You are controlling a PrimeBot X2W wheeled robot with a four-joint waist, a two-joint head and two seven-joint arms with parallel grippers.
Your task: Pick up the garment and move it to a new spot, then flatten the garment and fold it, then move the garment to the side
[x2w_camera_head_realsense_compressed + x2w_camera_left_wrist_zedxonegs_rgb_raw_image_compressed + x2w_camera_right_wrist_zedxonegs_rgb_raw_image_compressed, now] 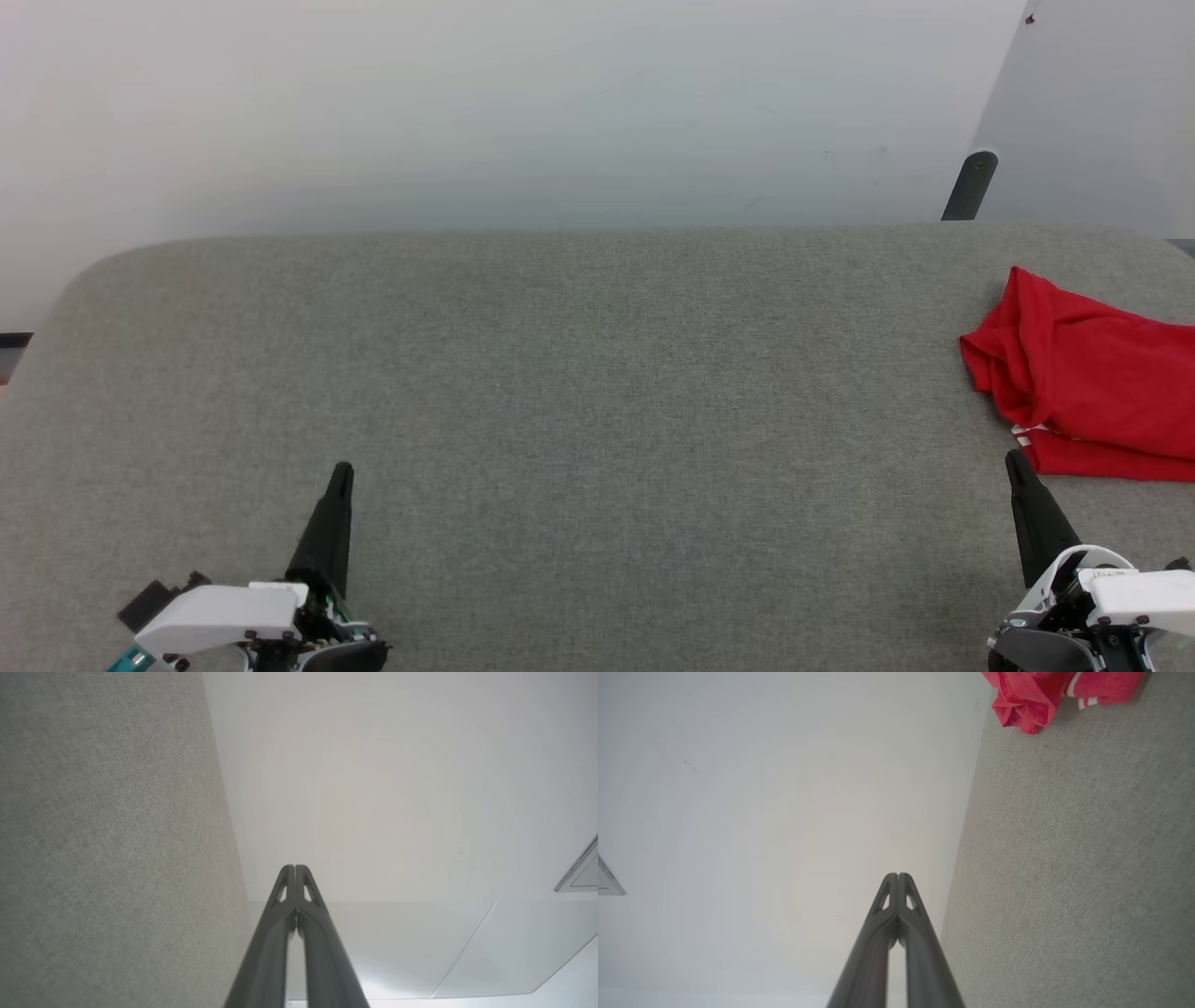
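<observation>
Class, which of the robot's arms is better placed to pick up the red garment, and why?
Right. The garment lies crumpled at the right side of the table, just past the right gripper; the left gripper sits far across it.

Grey woven-fabric surface [597, 392] with rounded far corners, spanning almost the full width of the head view. The same fabric appears along the left of the left wrist view and the right of the right wrist view. Behind it stands a plain pale wall [467, 112]. Upper right: a dark, round-topped post [971, 185] rises just past the surface's far edge, beside a slanted pale grey panel [1092, 112] bearing a small red mark [1029, 19].
</observation>
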